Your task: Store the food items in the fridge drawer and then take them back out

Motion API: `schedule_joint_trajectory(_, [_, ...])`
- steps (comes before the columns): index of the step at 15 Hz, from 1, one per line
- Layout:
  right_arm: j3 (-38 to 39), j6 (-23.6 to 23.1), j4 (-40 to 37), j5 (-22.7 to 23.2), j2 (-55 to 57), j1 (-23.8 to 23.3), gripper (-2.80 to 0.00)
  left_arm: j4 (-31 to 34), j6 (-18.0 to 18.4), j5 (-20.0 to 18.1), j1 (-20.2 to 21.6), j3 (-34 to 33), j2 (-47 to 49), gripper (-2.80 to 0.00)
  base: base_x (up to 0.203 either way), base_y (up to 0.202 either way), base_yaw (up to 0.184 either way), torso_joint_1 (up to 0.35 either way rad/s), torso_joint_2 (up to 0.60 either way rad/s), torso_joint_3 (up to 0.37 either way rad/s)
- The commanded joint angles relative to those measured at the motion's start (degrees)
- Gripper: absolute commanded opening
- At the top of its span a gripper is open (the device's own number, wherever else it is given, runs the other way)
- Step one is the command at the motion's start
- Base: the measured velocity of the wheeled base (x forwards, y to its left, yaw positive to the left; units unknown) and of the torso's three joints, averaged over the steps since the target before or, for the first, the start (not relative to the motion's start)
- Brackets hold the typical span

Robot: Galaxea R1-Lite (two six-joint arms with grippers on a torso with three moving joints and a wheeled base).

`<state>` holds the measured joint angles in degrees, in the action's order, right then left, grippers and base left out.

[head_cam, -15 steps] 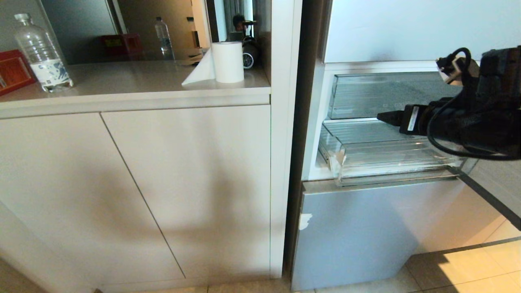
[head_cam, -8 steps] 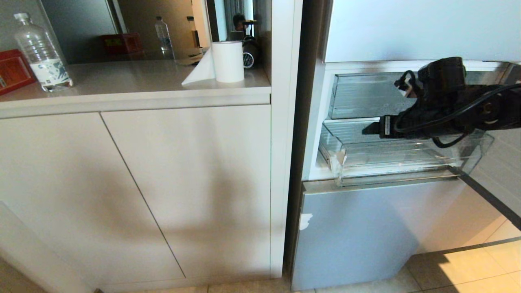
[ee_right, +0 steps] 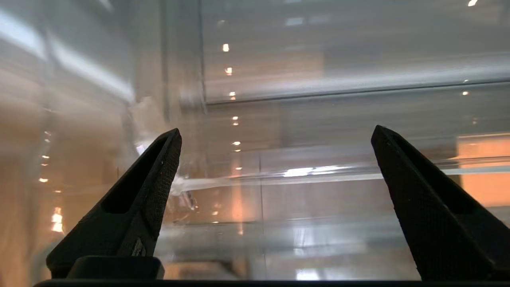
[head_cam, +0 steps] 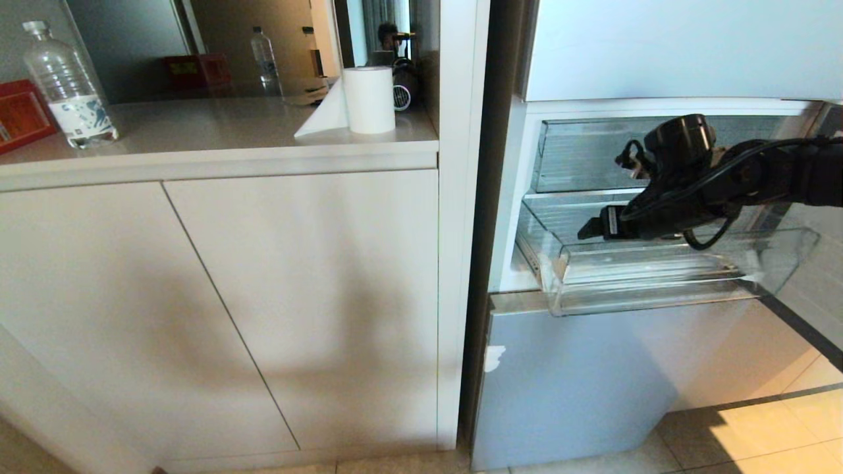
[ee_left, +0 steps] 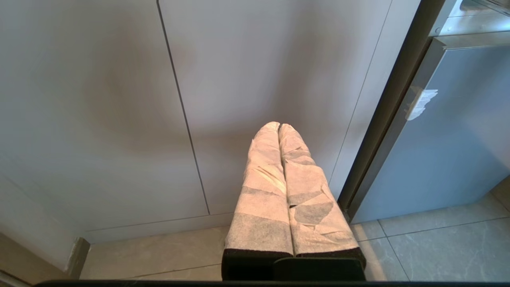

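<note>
The fridge drawer (head_cam: 658,293) is a wide clear plastic box pulled out of the open fridge. My right gripper (head_cam: 585,232) reaches leftward over the drawer's inside, its black fingers spread wide and open with nothing between them. The right wrist view shows that same gripper (ee_right: 277,129) facing the drawer's clear wall (ee_right: 318,191). No food items show in any view. My left gripper (ee_left: 279,126) hangs parked low before the cabinet doors, its wrapped fingers shut together and empty.
A shallower clear drawer (head_cam: 593,155) sits above. The fridge's open door (head_cam: 807,309) stands at right, and the grey lower front (head_cam: 579,375) lies below. Left of the fridge, a counter holds a paper towel roll (head_cam: 369,99) and a water bottle (head_cam: 66,85).
My right arm has swung down and leftward, from in front of the fridge at right to over the drawer's inside. The drawer's front lip now stands slightly further out.
</note>
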<state>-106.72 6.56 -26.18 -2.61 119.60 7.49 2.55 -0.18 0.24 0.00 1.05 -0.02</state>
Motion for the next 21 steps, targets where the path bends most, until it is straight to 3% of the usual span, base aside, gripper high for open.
schedule_joint_trajectory(1, [-3.5, 0.1, -7.7, 0.0, 0.5, -0.2, 0.00, 0.1, 0.0, 0.0, 0.0, 0.0, 0.0, -2.80, 0.000, 0.000, 0.000, 0.000, 0.00, 0.000])
schedule_joint_trajectory(7, [-3.1, 0.3, -21.1, 1.9, -4.8, -1.4, 0.00, 0.0, 0.0, 0.0, 0.0, 0.0, 0.0, -2.80, 0.000, 0.000, 0.000, 0.000, 0.00, 0.000])
schedule_joint_trajectory(12, [7.9, 0.4, -22.0, 2.9, -13.0, -2.3, 0.00, 0.1, 0.0, 0.0, 0.1, 0.0, 0.0, -2.80, 0.000, 0.000, 0.000, 0.000, 0.00, 0.000])
schedule_joint_trajectory(14, [12.9, 0.6, -21.3, 3.9, -17.1, -2.3, 0.00, 0.0, 0.0, 0.0, 0.1, 0.0, 0.0, -2.80, 0.000, 0.000, 0.000, 0.000, 0.00, 0.000])
schedule_joint_trajectory(18, [13.8, 6.1, -7.1, 4.7, -18.1, -2.0, 0.00, 0.1, -0.1, 0.0, 0.0, 0.0, 0.0, -2.80, 0.000, 0.000, 0.000, 0.000, 0.00, 0.000])
schedule_joint_trajectory(20, [15.1, 6.3, -6.6, 4.8, -22.8, -1.5, 0.00, 0.0, -0.1, 0.0, 0.0, 0.0, 0.0, -2.80, 0.000, 0.000, 0.000, 0.000, 0.00, 0.000])
schedule_joint_trajectory(21, [16.4, 6.3, -6.5, 4.8, -26.5, -1.1, -2.80, 0.1, -0.1, 0.0, 0.0, 0.0, 0.0, -2.80, 0.000, 0.000, 0.000, 0.000, 0.00, 0.000])
